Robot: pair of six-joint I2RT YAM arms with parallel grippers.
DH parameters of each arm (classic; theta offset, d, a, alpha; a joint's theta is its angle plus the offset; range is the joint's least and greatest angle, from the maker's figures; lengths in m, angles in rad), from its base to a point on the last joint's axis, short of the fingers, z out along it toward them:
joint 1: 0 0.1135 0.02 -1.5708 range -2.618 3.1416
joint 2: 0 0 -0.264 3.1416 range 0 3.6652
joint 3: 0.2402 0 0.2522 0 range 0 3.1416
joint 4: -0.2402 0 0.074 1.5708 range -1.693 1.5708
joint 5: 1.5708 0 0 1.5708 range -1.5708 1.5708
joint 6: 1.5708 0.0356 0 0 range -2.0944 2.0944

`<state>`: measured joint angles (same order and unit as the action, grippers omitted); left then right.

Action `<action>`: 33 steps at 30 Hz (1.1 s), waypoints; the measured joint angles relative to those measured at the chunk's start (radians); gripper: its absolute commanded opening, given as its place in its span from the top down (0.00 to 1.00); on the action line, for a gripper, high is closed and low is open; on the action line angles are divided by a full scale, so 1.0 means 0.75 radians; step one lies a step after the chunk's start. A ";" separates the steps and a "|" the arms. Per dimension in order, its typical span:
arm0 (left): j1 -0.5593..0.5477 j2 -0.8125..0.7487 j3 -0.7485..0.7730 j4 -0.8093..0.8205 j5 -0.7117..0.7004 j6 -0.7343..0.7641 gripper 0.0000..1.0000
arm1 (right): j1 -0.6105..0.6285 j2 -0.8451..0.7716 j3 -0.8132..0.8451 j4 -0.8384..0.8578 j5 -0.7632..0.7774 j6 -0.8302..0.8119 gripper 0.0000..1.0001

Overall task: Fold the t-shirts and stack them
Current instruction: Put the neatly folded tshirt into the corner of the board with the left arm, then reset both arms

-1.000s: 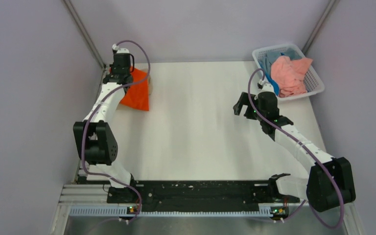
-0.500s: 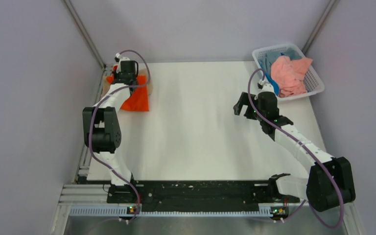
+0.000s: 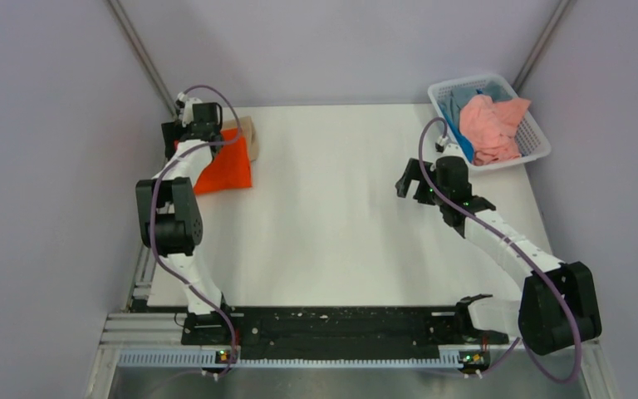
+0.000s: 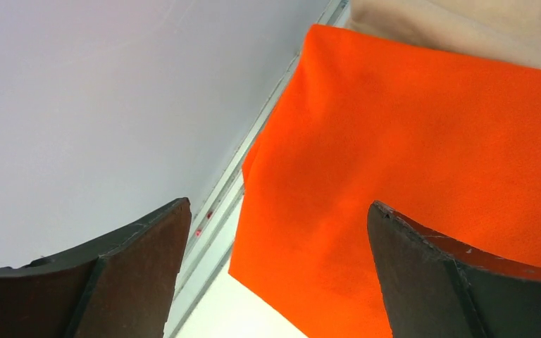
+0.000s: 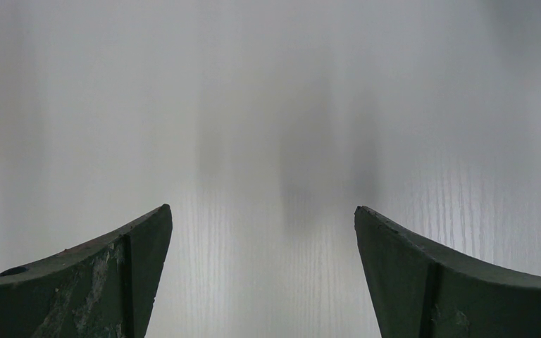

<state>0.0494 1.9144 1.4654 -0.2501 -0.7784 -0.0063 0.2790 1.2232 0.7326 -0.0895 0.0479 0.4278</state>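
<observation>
Left gripper (image 4: 275, 211) jaws spread, empty; folded orange t-shirt (image 4: 423, 141) just ahead of them, atop tan t-shirt (image 4: 465, 28) (wall (image 4: 77, 105) close on left). Right gripper (image 5: 262, 211) agape over bare table (image 5: 268, 105), basket (image 3: 537, 135) behind.

Lab enclosure: white table (image 3: 341, 241), plain grey walls (image 3: 50, 166)

Even diffuse light from above, top view sharp, soft grey shadow bands on white matte tabletop (image 5: 310, 162) in right wrist view, bright orange cloth t-shirt (image 4: 430, 176) vividly lit
</observation>
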 measured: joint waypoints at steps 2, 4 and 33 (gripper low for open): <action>-0.001 -0.005 0.005 -0.017 0.015 -0.035 0.01 | 0.000 -0.001 0.000 -0.007 -0.001 0.000 0.01; -0.002 -0.019 0.005 -0.042 0.047 -0.074 0.01 | 0.000 -0.001 0.000 -0.008 -0.004 0.001 0.01; -0.297 -1.592 -1.384 0.328 1.172 -0.634 0.01 | 0.000 -0.357 -0.185 -0.082 0.018 0.039 0.01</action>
<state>-0.1730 0.7204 0.4274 -0.0044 0.1009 -0.4816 0.2790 0.9554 0.5941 -0.1513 0.0612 0.4572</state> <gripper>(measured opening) 0.991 0.988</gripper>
